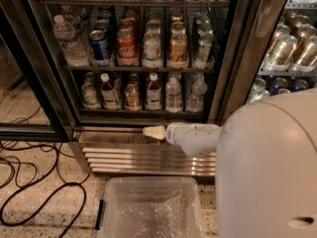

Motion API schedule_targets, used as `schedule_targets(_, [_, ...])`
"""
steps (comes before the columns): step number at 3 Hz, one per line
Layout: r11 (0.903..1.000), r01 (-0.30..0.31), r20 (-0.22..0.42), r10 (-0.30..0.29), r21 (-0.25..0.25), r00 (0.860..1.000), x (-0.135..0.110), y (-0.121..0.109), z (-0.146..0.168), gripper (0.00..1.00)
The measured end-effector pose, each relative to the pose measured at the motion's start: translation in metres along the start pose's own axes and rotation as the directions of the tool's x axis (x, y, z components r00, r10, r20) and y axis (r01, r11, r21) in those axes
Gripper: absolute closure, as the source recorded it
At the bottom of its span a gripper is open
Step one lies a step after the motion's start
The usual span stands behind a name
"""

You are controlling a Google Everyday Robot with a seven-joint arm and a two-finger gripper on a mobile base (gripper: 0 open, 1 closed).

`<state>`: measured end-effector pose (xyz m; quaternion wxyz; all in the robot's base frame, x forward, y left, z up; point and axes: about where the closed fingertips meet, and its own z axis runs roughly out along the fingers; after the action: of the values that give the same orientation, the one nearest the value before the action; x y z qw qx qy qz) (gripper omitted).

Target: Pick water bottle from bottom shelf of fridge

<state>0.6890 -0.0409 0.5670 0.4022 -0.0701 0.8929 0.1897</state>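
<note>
The fridge [237,58] stands open ahead. Its bottom shelf [143,112] holds a row of small bottles. Two clear water bottles with ribbed sides stand at its right end, one [173,94] beside the other [197,93]. Brown-liquid bottles with white caps [152,90] stand to their left. My gripper [154,131] is a cream tip on a white arm. It points left, just below the shelf's front edge and in front of the steel base, a little below and left of the water bottles. It touches no bottle.
The louvered steel base [143,155] runs under the shelf. A clear plastic bin [148,207] sits on the floor below my arm. Black cables [39,197] lie at the left. The open door's frame [29,83] is at the left. A larger clear bottle [69,38] stands on the rack above.
</note>
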Motion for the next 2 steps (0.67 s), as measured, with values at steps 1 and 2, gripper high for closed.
schedule_targets(1, [0.9871,-0.126,0.100,0.136,-0.099,0.986,-0.0053,-0.0028,0.0178,0.00])
schedule_targets(2, [0.9871,-0.126,0.100,0.136,-0.099,0.986,-0.0053,-0.0027,0.0178,0.00])
